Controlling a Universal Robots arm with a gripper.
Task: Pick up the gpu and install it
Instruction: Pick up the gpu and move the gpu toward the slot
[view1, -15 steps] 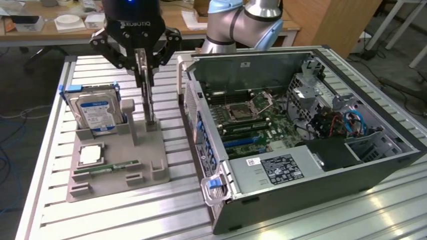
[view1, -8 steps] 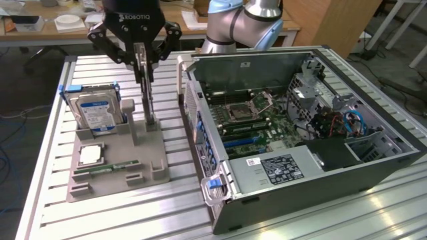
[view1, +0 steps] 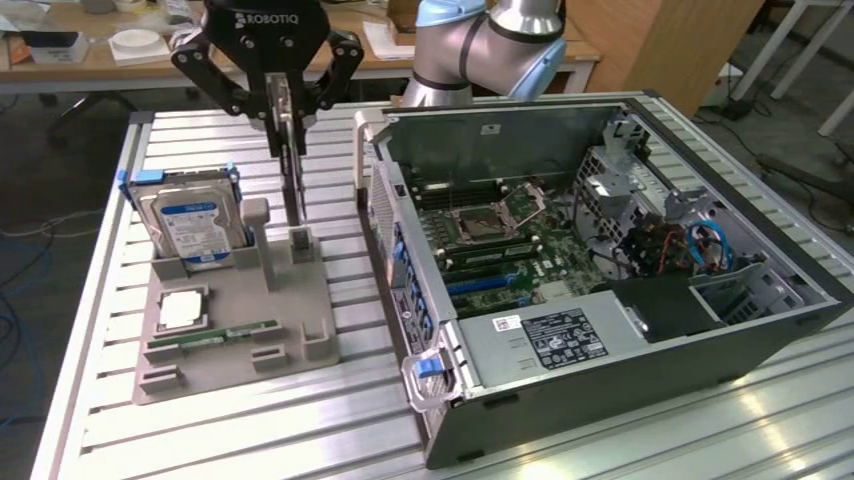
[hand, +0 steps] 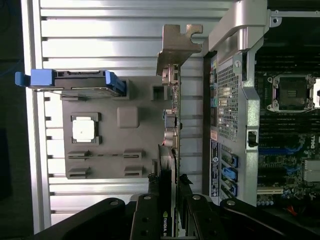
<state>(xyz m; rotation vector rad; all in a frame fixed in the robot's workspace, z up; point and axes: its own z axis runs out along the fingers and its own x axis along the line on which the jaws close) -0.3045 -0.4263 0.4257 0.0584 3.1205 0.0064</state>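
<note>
Jaws clamped narrow on the gpu (view1: 290, 170), card hanging edge-down just above the grey holder tray (view1: 254, 300) (barely clear of its slot, I judged). Pick done; open PC case (view1: 601, 400) beside the tray had no card seated, so install left.

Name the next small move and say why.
Probably a short straight lift: the gripper is shut on the gpu, which hangs upright with its lower end barely above the grey holder, so moving sideways toward the computer case could snag.
</note>
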